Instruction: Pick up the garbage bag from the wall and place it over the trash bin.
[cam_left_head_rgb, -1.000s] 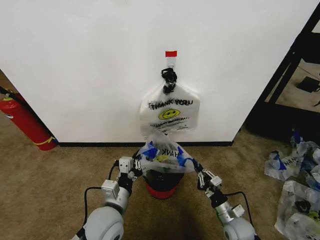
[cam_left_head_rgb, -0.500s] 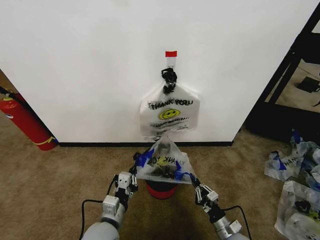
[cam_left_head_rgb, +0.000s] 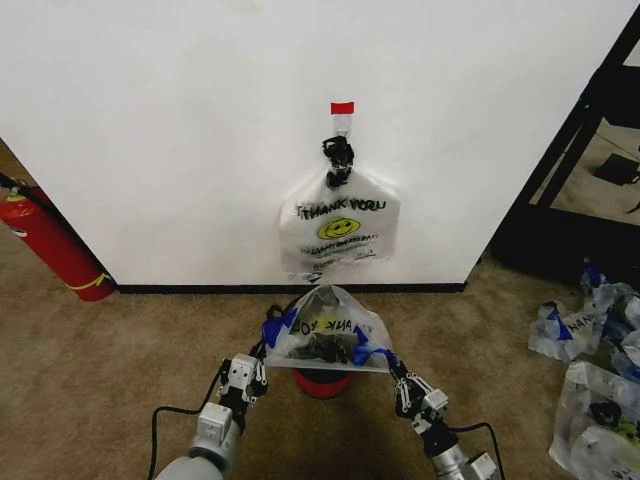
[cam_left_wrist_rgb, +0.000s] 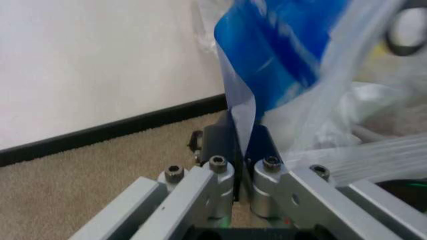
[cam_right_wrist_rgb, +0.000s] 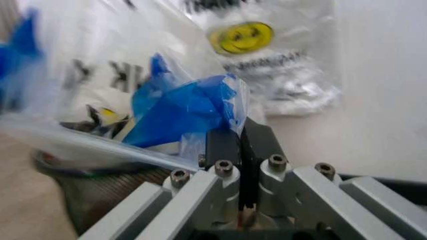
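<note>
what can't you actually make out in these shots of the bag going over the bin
- Trash bin, head view: the garbage bag stretched between the left tool and right tool covers its rim, so whether the bag sits over the rim cannot be told.
- Bag print, right wrist view: blurred, unreadable.
- Hook on the wall, head view: partly hidden behind the black knot of the bundle of bags.
- Both arms, head view: cut off by the bottom edge.

The garbage bag (cam_left_head_rgb: 325, 331) is see-through with black lettering and blue patches at its 2 handles. Below it, the trash bin (cam_left_head_rgb: 322, 381) shows a red base. Mid-frame, the whitish bundle (cam_left_head_rgb: 338, 232) carries black THANK YOU print, a yellow smiley and a black knot. The wall (cam_left_head_rgb: 180, 130) is white with a red tape strip (cam_left_head_rgb: 342, 107) and black baseboard (cam_left_head_rgb: 200, 289). At left, the fire extinguisher (cam_left_head_rgb: 50, 245) is red.
</note>
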